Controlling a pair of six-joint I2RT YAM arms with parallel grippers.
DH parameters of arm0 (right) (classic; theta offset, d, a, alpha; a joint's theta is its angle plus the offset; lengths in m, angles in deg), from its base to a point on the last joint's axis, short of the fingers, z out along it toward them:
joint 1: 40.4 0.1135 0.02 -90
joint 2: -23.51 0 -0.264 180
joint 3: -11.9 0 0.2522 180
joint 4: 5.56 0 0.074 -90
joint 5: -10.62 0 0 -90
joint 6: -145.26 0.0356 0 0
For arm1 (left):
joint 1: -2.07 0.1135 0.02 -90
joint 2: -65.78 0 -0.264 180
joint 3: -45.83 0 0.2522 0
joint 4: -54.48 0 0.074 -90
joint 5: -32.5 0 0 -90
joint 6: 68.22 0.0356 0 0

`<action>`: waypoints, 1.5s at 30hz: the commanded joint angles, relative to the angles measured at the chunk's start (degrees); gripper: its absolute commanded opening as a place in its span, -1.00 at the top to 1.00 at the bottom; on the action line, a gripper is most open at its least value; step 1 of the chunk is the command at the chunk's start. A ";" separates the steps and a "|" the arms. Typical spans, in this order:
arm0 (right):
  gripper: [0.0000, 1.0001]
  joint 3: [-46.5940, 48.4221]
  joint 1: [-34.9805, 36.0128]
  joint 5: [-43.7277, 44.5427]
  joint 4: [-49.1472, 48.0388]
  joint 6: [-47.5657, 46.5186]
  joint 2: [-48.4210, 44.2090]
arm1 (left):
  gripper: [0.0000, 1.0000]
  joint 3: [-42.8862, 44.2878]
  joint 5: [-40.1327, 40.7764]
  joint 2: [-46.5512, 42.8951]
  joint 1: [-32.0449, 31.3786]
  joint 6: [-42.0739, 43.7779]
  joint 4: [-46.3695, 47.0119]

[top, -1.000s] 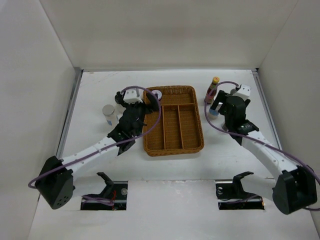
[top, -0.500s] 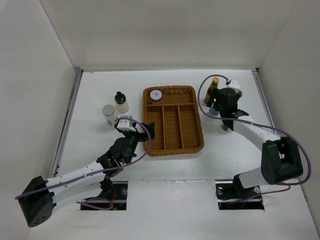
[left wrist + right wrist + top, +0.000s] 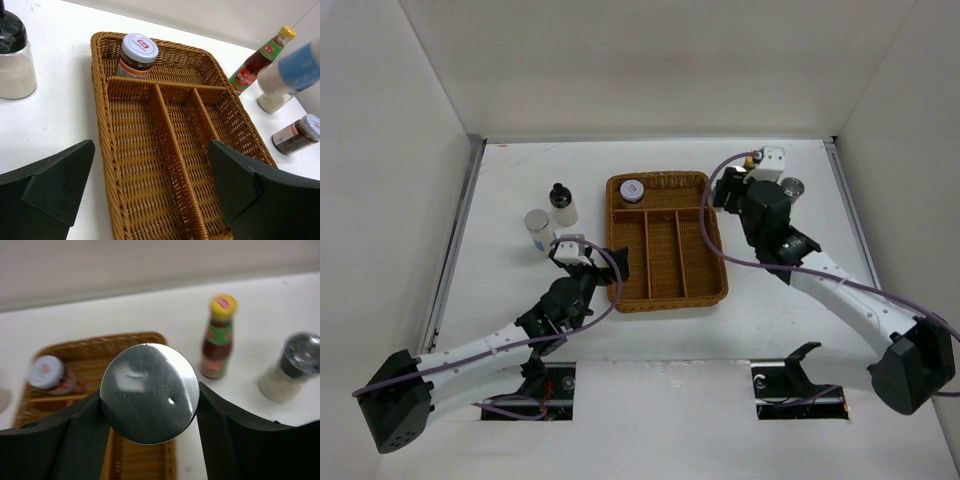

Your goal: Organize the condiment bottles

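One jar [image 3: 632, 190] set in tray [image 3: 667, 297]. Silver-lidded bottle [image 3: 150, 392] clamped in right claw [image 3: 150, 400]. Left claw [image 3: 151, 145] wide open, empty. Red bottle [image 3: 220, 335], shaker [image 3: 292, 367], three more left on table [image 3: 500, 180].

White-lidded jar [image 3: 135, 54], dark contents, upright in the far compartment of the wicker tray [image 3: 668, 300], left end. Black-capped bottle [image 3: 561, 205] and grey-lidded white shaker [image 3: 537, 229] upright left of tray. Red sauce bottle [image 3: 218, 337], yellow cap, and steel-capped shaker [image 3: 290, 367] upright right of tray. Silver-lidded shaker [image 3: 150, 392] clamped in right gripper [image 3: 725, 192] by tray's far-right corner.
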 commanded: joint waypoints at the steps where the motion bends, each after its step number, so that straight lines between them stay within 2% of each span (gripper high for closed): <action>1: -0.11 8.26 3.17 1.54 -8.63 -1.96 1.89 | -1.00 -0.59 -0.01 -0.24 0.42 -0.47 4.20; 5: -0.11 18.09 4.84 -2.77 -8.37 -0.99 13.30 | -1.00 -1.12 -0.10 -1.30 1.30 -0.38 3.76; 11: -0.12 29.01 7.74 -3.66 -7.05 -1.96 27.55 | -1.00 -1.56 -0.98 -4.28 3.14 -0.47 3.15; 17: -0.13 33.32 8.98 -3.83 -6.88 -1.61 38.19 | -1.00 -0.25 -0.98 -4.64 5.51 -1.08 -1.33; 22: -0.20 33.59 9.94 -3.31 -7.22 -0.55 43.39 | -1.00 1.42 0.42 -4.90 6.13 -2.31 -5.64; 25: -0.38 31.84 10.21 -2.08 -7.93 -0.29 43.13 | -1.00 3.44 2.71 -4.82 6.66 -2.32 -8.80; 31: -0.97 27.88 10.30 -1.64 -9.69 0.50 37.69 | -1.00 9.32 7.28 -4.47 8.32 -1.00 -14.42; 40: -1.00 15.33 10.38 -3.30 -9.25 2.08 17.49 | -0.96 17.42 8.86 -1.66 19.74 -1.61 -25.94; 45: -1.00 4.61 10.56 -4.45 -11.26 4.89 9.22 | -0.96 19.00 7.82 5.36 27.03 -2.49 -26.74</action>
